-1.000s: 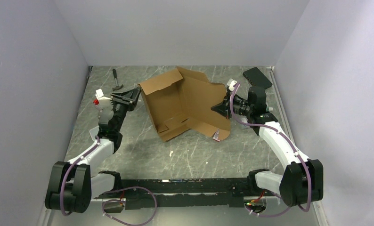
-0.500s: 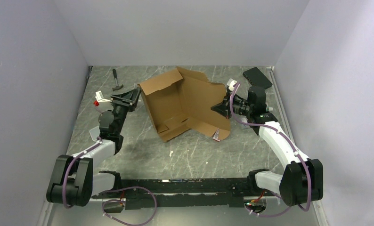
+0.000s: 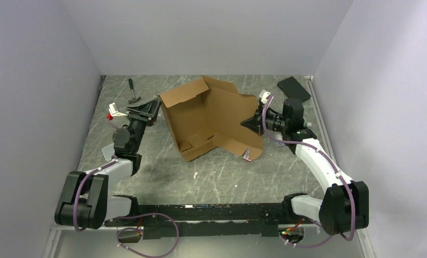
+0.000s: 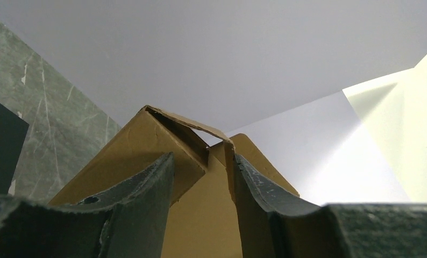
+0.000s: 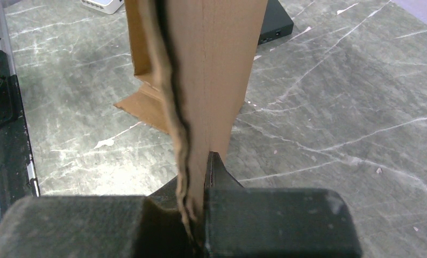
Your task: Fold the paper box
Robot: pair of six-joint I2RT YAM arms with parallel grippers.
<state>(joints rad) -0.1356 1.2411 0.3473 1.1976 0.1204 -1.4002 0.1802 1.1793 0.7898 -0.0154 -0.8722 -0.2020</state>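
**Left gripper (image 3: 146, 112) eases apart at the paper box (image 3: 211, 115) while the right gripper (image 3: 253, 122) holds on**

Since a second ago the left arm has shifted its elbow and forearm with the gripper almost in place, and its jaws have spread wider. The paper box and the right arm have not shifted.

The box sits mid-desk towards the far side, between the two arms, and is only half formed. One wall stands up on its left side, and a broad panel leans out to the right over the desk (image 3: 222, 177).

The right gripper is closed tight on the right-hand edge of that panel. In its wrist view the frayed cardboard edge runs straight down between the fingers with no gap showing. That pinch looks like an anchor: it probably keeps the light box from sliding or turning while the other side is worked.

The left gripper is about half open and straddles the top corner of the raised left wall. In the left wrist view the cardboard rises between the two fingers (image 4: 152, 183), with space on the left side. Whether the right finger is touching the flap edge cannot be told. It has hold of nothing. That stance suggests a release or a re-seat on the wall before the next crease.

Flaps and tabs are not yet tucked, so most of the folding remains.
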